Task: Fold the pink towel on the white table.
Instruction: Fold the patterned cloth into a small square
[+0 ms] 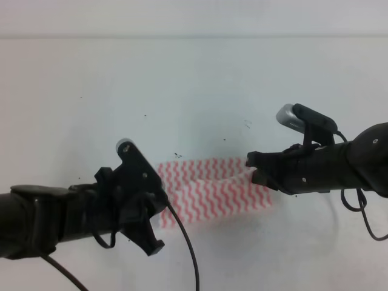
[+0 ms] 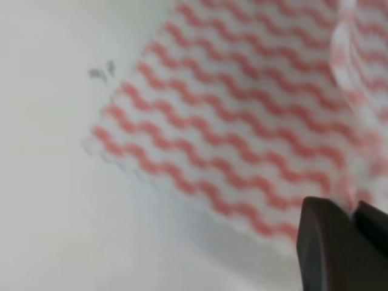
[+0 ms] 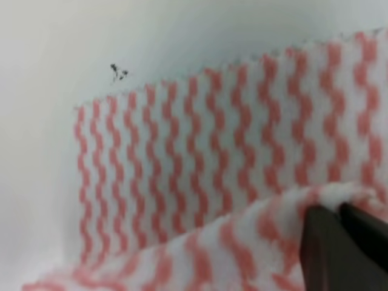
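Observation:
The pink towel [image 1: 212, 194], thin with pink and white zigzag stripes, lies on the white table [image 1: 182, 79] between both arms. My left gripper [image 1: 159, 200] sits at the towel's left edge and hides that end. In the left wrist view its dark fingertips [image 2: 353, 209] are shut on a lifted strip of the towel [image 2: 242, 121]. My right gripper [image 1: 253, 170] is at the towel's upper right corner. In the right wrist view it [image 3: 339, 209] is shut on a raised fold, with the rest of the towel [image 3: 182, 157] flat beneath. The raised edge runs between the two grippers.
A small cluster of dark specks [image 1: 177, 156] marks the table just behind the towel's far left corner. Cables hang from the left arm [image 1: 182, 242] and the right arm [image 1: 364, 212]. The table's far edge [image 1: 194, 36] runs across the top.

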Tool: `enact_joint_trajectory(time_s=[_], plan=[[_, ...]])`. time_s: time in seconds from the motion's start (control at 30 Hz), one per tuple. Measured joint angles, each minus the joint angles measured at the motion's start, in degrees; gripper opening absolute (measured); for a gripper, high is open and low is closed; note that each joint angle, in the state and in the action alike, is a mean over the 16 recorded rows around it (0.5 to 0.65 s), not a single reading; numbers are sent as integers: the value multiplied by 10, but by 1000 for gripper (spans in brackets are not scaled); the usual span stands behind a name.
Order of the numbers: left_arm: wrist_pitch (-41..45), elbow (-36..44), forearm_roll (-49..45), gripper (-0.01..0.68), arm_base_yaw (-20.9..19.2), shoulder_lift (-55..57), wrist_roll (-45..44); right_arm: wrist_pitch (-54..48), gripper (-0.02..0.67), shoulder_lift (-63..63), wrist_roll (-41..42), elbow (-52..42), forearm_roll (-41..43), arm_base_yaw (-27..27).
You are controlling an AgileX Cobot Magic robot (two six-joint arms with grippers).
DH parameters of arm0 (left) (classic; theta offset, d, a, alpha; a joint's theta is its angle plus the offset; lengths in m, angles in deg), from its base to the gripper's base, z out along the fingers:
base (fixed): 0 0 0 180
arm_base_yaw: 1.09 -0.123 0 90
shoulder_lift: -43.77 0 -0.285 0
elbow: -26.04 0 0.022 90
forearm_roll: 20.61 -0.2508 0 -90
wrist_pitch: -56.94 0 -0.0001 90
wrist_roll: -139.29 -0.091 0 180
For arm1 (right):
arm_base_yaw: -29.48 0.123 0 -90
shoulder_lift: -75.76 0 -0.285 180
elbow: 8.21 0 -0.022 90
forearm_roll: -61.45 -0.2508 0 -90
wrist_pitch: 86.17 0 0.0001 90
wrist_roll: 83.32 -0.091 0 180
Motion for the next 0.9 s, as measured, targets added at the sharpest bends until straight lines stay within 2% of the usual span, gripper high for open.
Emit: enact_joint_trajectory(time_s=[0.9], plan=[[-25, -35, 8, -3, 0, 51, -6, 8, -17, 36, 0, 14, 11, -12]])
